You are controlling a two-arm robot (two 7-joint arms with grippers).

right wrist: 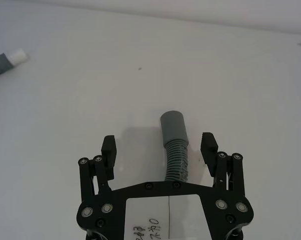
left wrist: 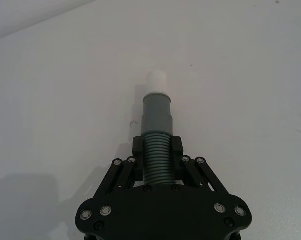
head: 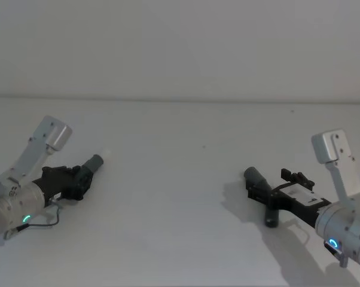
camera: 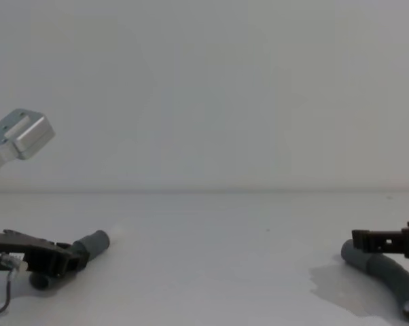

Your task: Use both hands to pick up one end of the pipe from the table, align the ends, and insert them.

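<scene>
Hidden: tail of left pipe, under left gripper.
Left arm: low over bench, pinching the ribs.
Right arm: low, right gripper spread astride right pipe, not touching.

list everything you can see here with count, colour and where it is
white-tipped pipe piece: 1, dark grey ribbed with a lighter cuff, low over the table on the robot's left
plain-cuffed pipe piece: 1, dark grey ribbed with a grey cuff, lying on the table on the robot's right
table: 1, white, under both pieces
wall: 1, pale, behind the table
left gripper: 1, black, shut on the ribbed part of the white-tipped pipe piece
right gripper: 1, black with a white label, open, fingers either side of the plain-cuffed pipe piece and apart from it
</scene>
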